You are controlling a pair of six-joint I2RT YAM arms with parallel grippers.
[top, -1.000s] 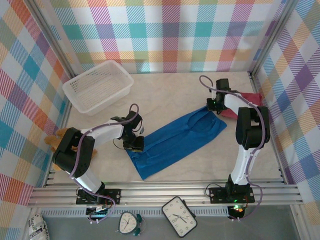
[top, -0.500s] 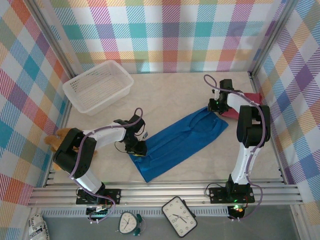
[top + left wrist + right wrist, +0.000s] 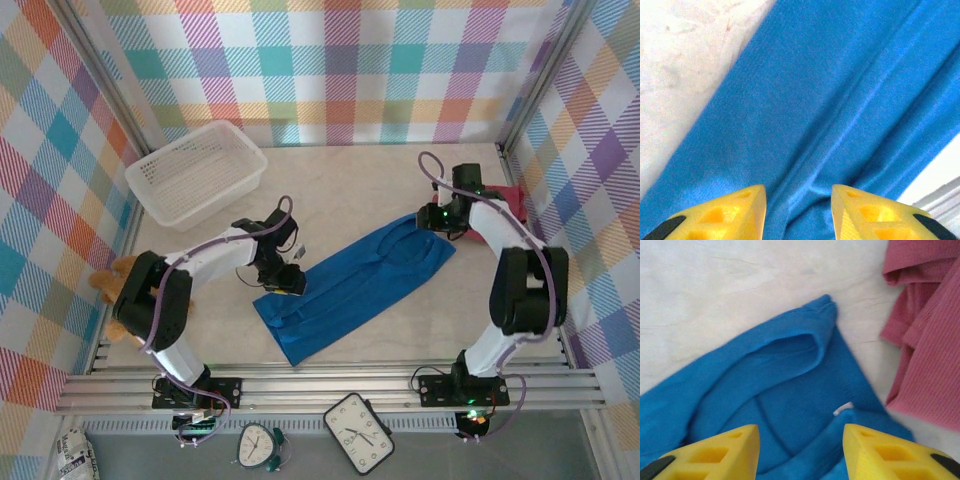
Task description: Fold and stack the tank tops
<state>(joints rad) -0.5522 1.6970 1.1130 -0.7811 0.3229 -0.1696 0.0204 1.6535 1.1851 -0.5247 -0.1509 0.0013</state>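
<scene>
Two grippers stand released, jaws parted above the cloth and holding nothing. Blue tank top lies mid-table, its long axis running near-left to far-right. Left gripper is over the hem end, right gripper over the neckline end. Dark red top lies by the table's right edge.

White-and-black arms, yellow jaws

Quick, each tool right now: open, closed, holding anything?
Left tool: open over the blue tank top, holding nothing.
Right tool: open over its neckline, holding nothing.
</scene>
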